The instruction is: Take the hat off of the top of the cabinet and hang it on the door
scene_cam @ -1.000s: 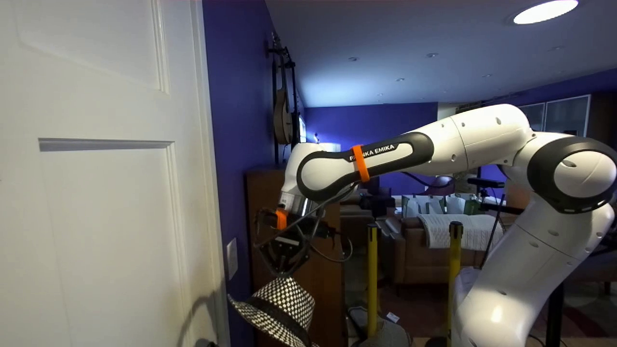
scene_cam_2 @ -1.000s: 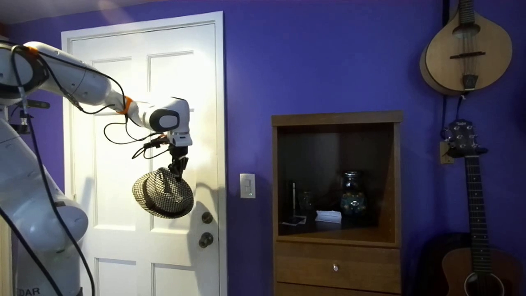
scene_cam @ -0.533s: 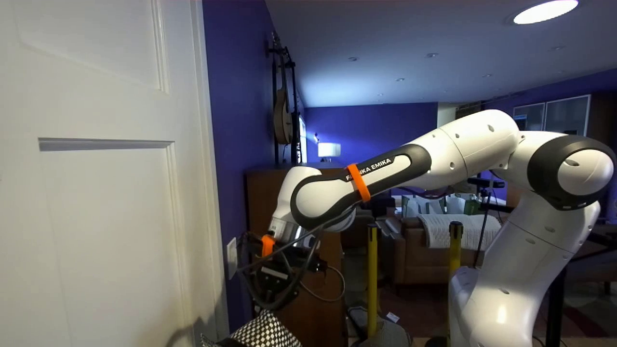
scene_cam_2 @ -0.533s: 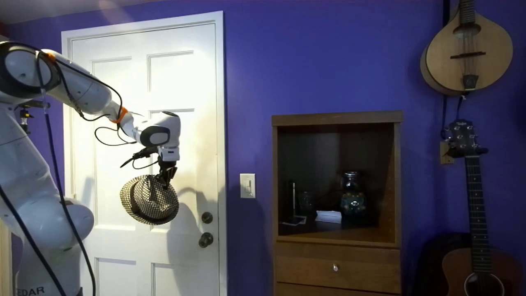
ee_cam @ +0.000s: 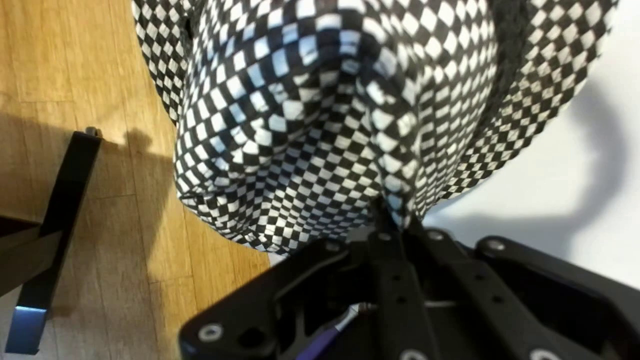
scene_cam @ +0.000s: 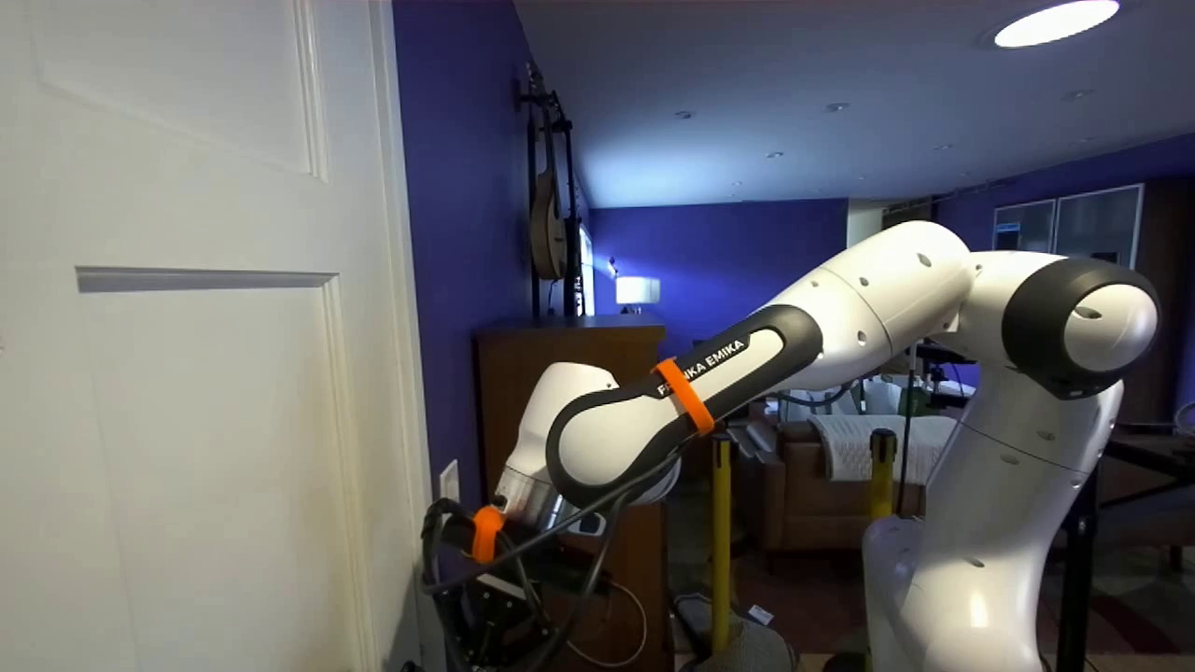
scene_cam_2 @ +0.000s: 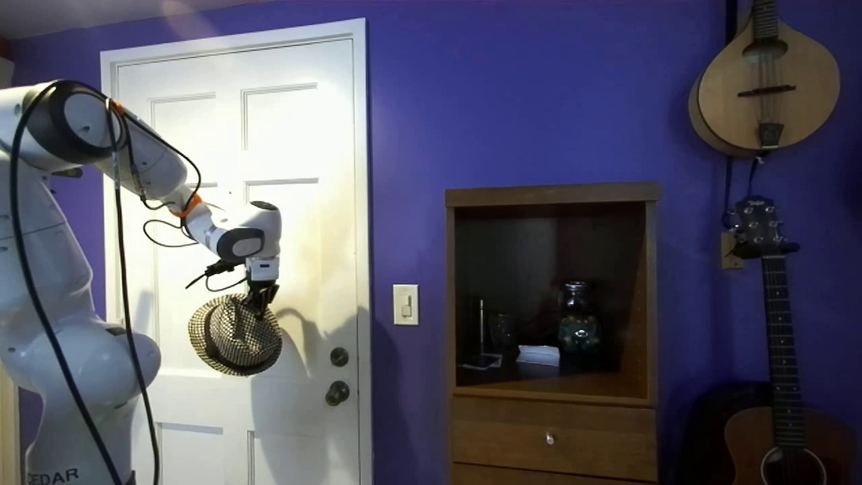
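pinching a fold of the hat (scene_cam_2: 234, 337), your fingers (ee_cam: 392, 260) could drop it beside the door (scene_cam_2: 313, 263) if you release before the knob (scene_cam_2: 337, 393) catches it.

The arm (scene_cam: 859, 303) reads "F…NKA EMIKA", its lower part (scene_cam_2: 84, 438) "EDAR".
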{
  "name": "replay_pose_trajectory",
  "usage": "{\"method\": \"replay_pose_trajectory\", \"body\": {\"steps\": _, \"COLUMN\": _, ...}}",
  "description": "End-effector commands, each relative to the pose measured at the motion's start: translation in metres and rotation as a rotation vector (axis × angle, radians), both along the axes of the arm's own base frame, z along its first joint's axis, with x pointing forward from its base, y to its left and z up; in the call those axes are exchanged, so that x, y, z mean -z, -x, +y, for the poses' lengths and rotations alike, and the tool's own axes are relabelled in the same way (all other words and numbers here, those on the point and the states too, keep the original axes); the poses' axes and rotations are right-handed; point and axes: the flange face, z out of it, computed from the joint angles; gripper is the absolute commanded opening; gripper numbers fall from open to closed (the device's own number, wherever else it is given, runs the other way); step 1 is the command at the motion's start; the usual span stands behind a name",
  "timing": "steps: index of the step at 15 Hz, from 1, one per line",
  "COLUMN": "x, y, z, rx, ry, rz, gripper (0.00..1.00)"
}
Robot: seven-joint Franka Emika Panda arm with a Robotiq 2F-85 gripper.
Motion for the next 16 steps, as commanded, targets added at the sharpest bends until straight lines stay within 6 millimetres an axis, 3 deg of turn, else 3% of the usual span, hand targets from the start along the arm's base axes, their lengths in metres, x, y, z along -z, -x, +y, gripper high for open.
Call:
{"method": "replay_pose_trajectory", "body": {"steps": 1, "x": 0.0, "y": 0.0, "z": 0.0, "rx": 0.0, "ry": 0.001, "rz": 0.001, "gripper": 0.04}}
{"method": "replay_pose_trajectory", "body": {"steps": 11, "x": 0.0, "y": -0.001, "z": 0.0, "rx": 0.002, "ry": 0.0, "rz": 0.0, "gripper": 0.01}}
{"method": "replay_pose_trajectory", "body": {"steps": 16, "x": 0.022, "y": -0.002, "z": 0.033, "rx": 0.048, "ry": -0.002, "rz": 0.022, "gripper": 0.01}}
